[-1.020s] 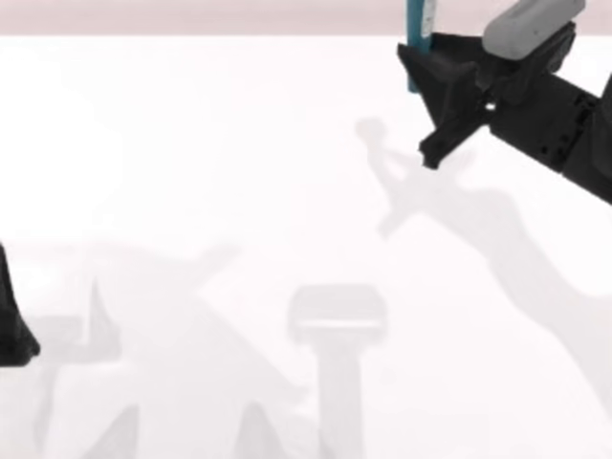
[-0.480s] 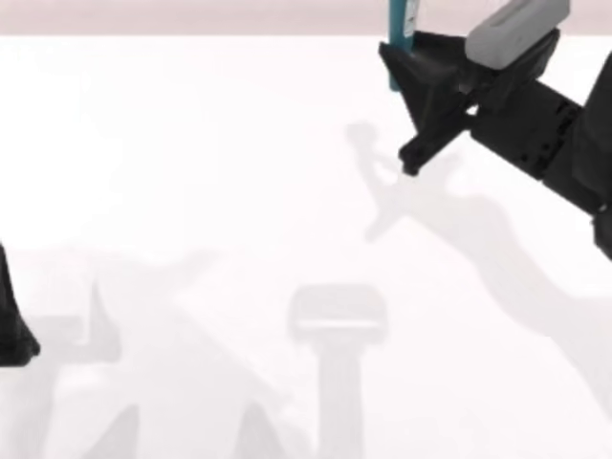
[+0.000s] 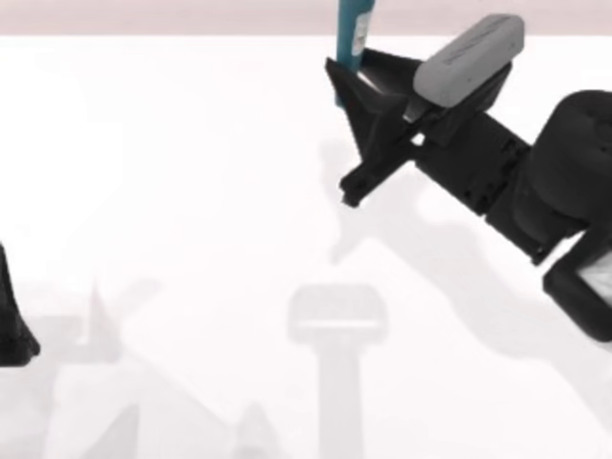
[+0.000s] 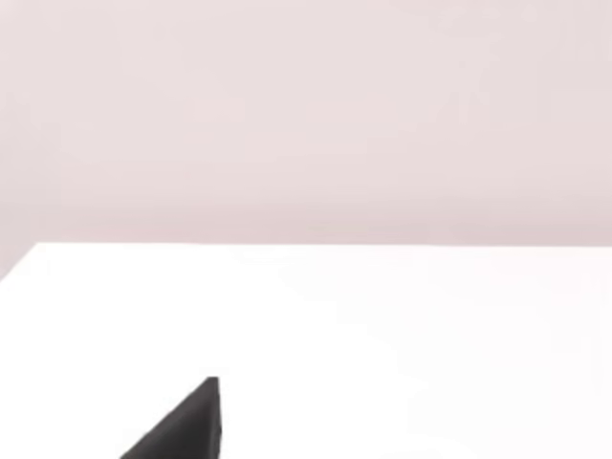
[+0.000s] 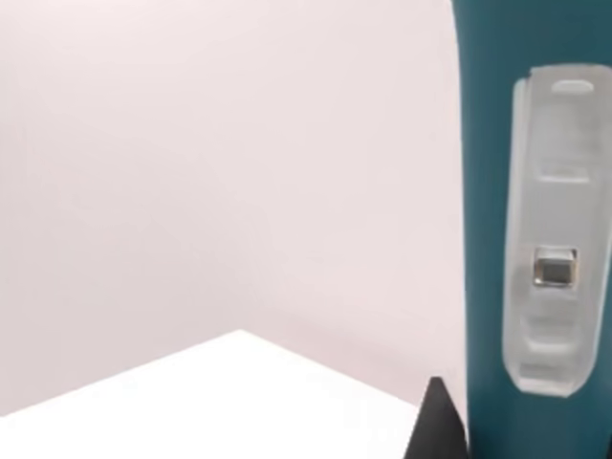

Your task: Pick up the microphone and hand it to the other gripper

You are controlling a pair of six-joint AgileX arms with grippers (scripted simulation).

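The microphone (image 3: pixel 352 29) shows as a teal handle standing upright at the far edge of the top view, its head out of view. My right gripper (image 3: pixel 356 96) is shut on it, raised above the table right of centre. The right wrist view shows the teal handle (image 5: pixel 483 239) close up with its white switch strip (image 5: pixel 559 229) and one black fingertip (image 5: pixel 437 426) beside it. At the table's left edge my left gripper (image 3: pixel 11 325) is parked and open, and only one fingertip (image 4: pixel 191 426) shows in the left wrist view.
The white table (image 3: pixel 191 191) carries only shadows of the arms. A pale pink wall (image 4: pixel 306 115) lies beyond its far edge.
My right gripper has carried the microphone leftward across the top view, and more of the right arm has come into sight. The left arm has not moved.
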